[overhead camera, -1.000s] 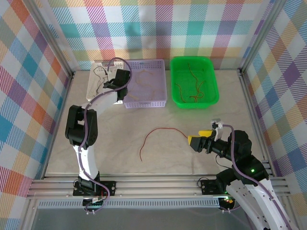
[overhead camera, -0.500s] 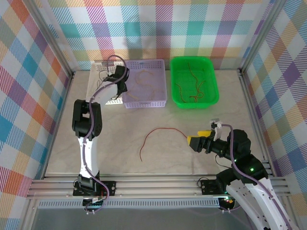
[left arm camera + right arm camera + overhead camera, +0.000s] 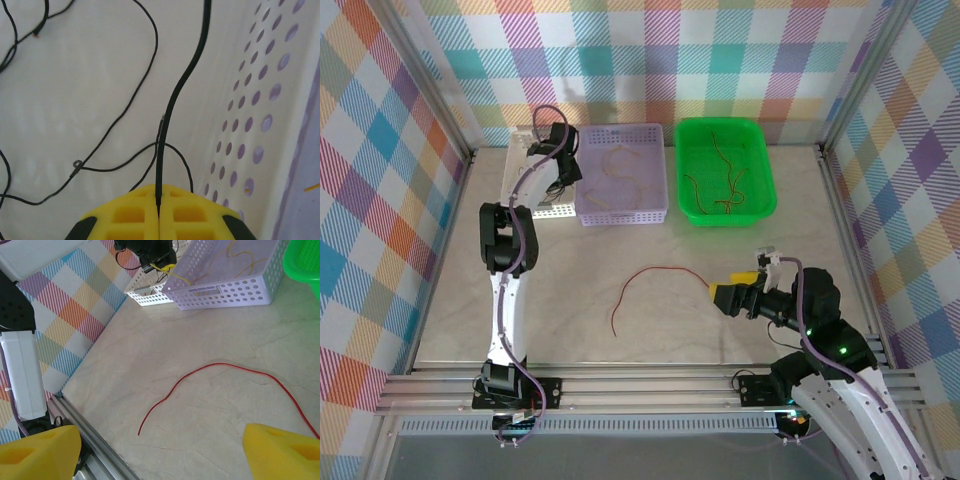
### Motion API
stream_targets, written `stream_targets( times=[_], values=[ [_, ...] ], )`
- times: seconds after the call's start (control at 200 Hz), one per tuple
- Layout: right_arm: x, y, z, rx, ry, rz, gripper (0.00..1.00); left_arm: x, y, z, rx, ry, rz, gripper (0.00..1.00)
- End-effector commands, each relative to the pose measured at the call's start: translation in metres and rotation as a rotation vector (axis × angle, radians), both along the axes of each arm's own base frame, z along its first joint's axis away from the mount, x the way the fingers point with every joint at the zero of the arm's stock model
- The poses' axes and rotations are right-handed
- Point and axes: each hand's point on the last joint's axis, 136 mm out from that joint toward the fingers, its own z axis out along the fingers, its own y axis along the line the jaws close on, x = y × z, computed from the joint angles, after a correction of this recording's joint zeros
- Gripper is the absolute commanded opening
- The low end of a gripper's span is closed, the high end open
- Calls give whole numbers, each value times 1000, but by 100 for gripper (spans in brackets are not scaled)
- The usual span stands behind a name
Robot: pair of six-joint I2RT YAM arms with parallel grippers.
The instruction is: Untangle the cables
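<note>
Pastel checked panels (image 3: 380, 180) wall in a pale, marble-patterned table (image 3: 570, 260). At the far left stands a white basket (image 3: 520, 180) of perforated plastic, with thin black cables (image 3: 100, 150) looping loosely over its smooth floor. The left gripper (image 3: 567, 175) reaches down into it. In the wrist view its yellow fingers (image 3: 125, 215) are pressed together, pinching one black cable (image 3: 185, 80) that rises from the seam between them, close to the basket's holed side wall.

Just beside the white basket sits a lavender basket (image 3: 625, 214), also perforated, holding curly yellow-orange cables (image 3: 615, 165). Further right, a little apart, is a glossy green tray (image 3: 765, 205) with rounded corners; red and orange cables (image 3: 720, 180) lie tangled inside.

On the open table, nearer the arms, a single red cable (image 3: 645, 283) lies in a long arch, clear of the baskets. Its right end runs towards the right gripper (image 3: 723, 292), which hovers well above the table with its yellow fingers spread wide and nothing between them. Thick purple-grey arm cables (image 3: 515, 200) run along both arms.
</note>
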Motion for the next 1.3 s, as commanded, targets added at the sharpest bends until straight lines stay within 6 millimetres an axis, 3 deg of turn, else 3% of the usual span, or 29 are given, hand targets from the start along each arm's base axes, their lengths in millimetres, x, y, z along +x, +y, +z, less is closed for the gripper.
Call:
stream_targets(
  times=[0.0, 0.185, 0.36, 0.65, 0.82, 0.975, 1.055, 1.095, 1.18, 1.295],
  values=[
    [1, 4, 10, 24, -28, 19, 84, -11, 7, -6, -21, 70, -4, 11],
    [2, 5, 11, 24, -27, 22, 84, -12, 11, 3, -30, 63, -4, 28],
    [3, 5, 11, 23, -27, 21, 83, -10, 11, 24, -58, 28, -5, 47],
    [8, 4, -1, -31, 36, 9, 84, -12, 10, 86, -72, -56, -19, 79],
    [12, 5, -9, -64, 83, 11, 84, -22, 14, 107, -62, -70, -10, 86],
    [19, -2, -22, -149, 156, -32, 84, -37, 16, 141, -75, -128, 7, 90],
    [26, -3, -35, -209, 228, -48, 84, -51, 9, 172, -128, -191, -6, 94],
    [30, -2, -42, -229, 268, -47, 84, -60, 6, 181, -154, -207, -15, 100],
    [37, 5, -54, -252, 326, -27, 84, -82, -2, 203, -207, -259, -42, 100],
    [48, 12, -62, -288, 342, -27, 83, -117, -12, 214, -254, -288, -81, 100]
  ],
)
